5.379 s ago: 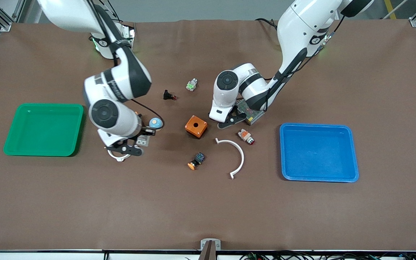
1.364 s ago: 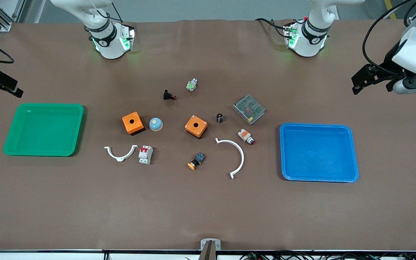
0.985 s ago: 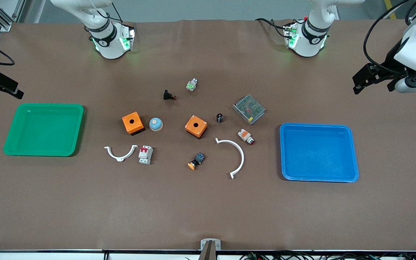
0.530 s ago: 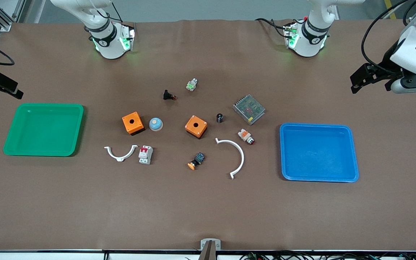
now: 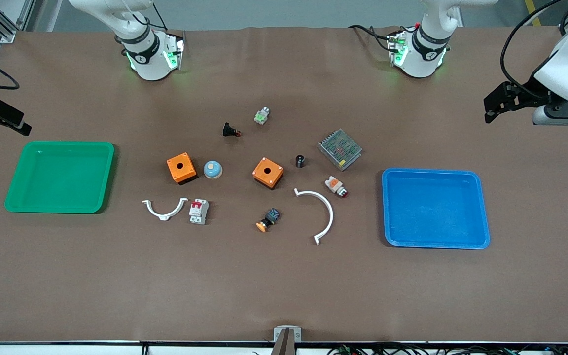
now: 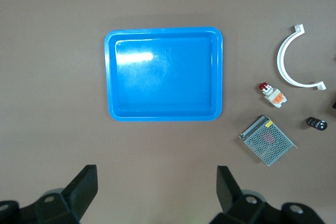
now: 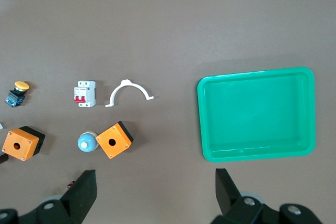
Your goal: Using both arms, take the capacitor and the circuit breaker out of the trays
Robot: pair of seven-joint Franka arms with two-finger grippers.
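Note:
The capacitor, a tiny black cylinder, lies on the table mid-way between an orange box and a metal mesh box; it also shows in the left wrist view. The breaker, white-grey with a red switch, lies beside a white curved clip and shows in the right wrist view. My left gripper is open and empty, high over the left arm's end of the table. My right gripper is open and empty, high over the right arm's end.
A blue tray lies toward the left arm's end, a green tray toward the right arm's. Between them lie two orange boxes, a blue dome, two white clips, a mesh box and several buttons.
5.4 s ago the left gripper was low among the parts in the middle, the right one higher above them. Now both are drawn back high at the table's ends. Over the last second the left gripper only shifts slightly.

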